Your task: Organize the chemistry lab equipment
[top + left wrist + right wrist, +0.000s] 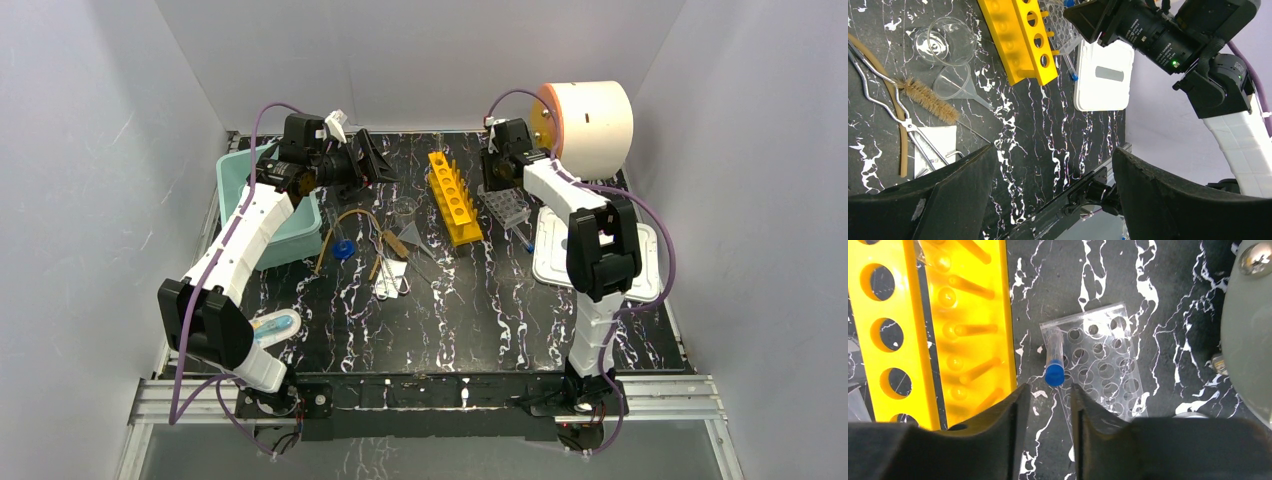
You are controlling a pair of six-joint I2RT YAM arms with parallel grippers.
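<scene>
The right gripper (1049,390) hangs low over the table with its two black fingers a little way apart. Nothing is between them. Just past the fingertips stands a small clear tube with a blue cap (1054,360). It is upright, with the cap end up. The small tube stands in a hole at the back left corner of the flat clear plastic tube rack with many small holes (1103,365). Just left of that is the long yellow rack with round holes (893,330). All of these sit on the black marble-look table (1128,280), near the middle.

The left gripper (1054,150) is held up high at the far left. Its fingers are wide apart and hold nothing. Below it, left of the yellow rack, are a clear glass beaker (943,42), a clear funnel (955,85), a brown bristle brush (930,100), an amber rubber tube (903,160) and thin metal tongs (878,90). They lie close together in a loose pile.

I think the step now is picking up the small tube. For that, the right gripper would need to move forward a bit, get its fingers on both sides of the small tube, and then close gently. The small tube is held upright by the rack and cannot roll away.
</scene>
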